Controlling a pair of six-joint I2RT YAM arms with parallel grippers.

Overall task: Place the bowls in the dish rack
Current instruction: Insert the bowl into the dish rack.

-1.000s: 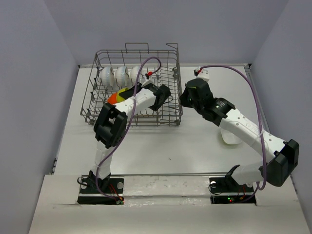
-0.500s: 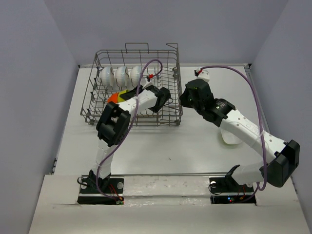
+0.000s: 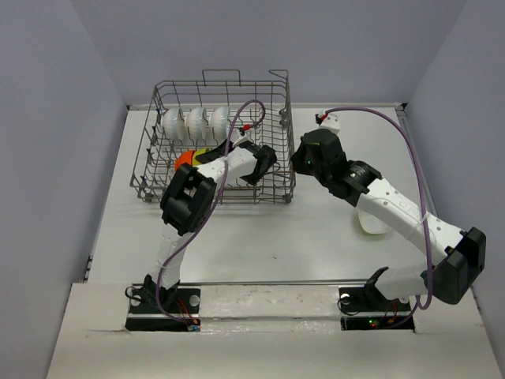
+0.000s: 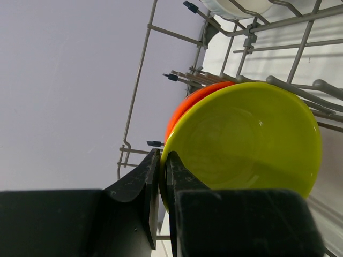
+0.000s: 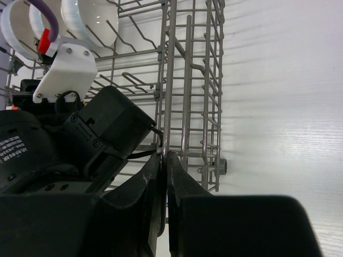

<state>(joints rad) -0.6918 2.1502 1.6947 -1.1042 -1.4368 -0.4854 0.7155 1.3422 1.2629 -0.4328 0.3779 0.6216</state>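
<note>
- Now: the dish rack [image 3: 237, 199] sits left of centre at the far side of the tabletop [image 3: 276, 229], with three white bowls [image 3: 197, 120] on edge in its far row.
- Left arm [image 3: 189, 197]: the elbow is folded above the rack's near wall and the forearm is angled into the basket. The left jaws are nearly together, pinching the rim of the yellow-green bowl [image 4: 241, 139], which stands against the orange bowl [image 4: 185, 110].
- Right arm [image 3: 394, 209]: the elbow is low at the far right and the forearm is stretched toward the rack's right wall. The right jaws are pinched on the top rail there.
- One white bowl [image 3: 371, 225] lies on the tabletop under that forearm.
</note>
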